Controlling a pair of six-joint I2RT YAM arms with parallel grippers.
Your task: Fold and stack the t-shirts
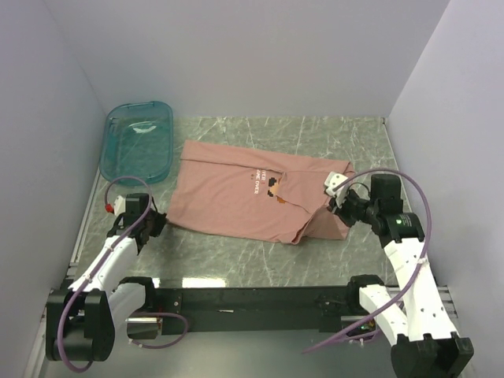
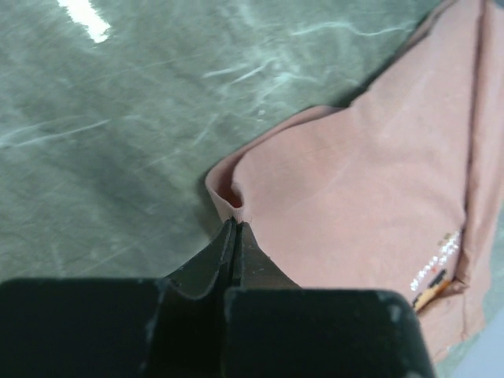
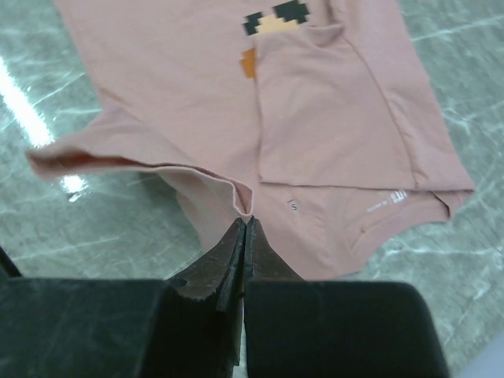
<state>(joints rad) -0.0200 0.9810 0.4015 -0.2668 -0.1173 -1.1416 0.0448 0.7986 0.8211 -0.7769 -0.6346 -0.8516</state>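
Seen from above, the grey-green marbled counter (image 1: 260, 268) carries the dusty-pink cotton t-shirt (image 1: 236, 197), partly folded, at its middle; left wrist: left gripper (image 2: 235, 228) clenched on a hem corner; right wrist: right gripper (image 3: 246, 224) pinching a thin edge that uneven pulling could likely slip loose.

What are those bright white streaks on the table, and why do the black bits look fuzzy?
Left wrist view: reflected light on the glossy table; the left tool sits too near the lens, so it blurs. Right wrist view: the same glare beside the t-shirt, right tool also soft. Top external view: white glare near the table's front edge.
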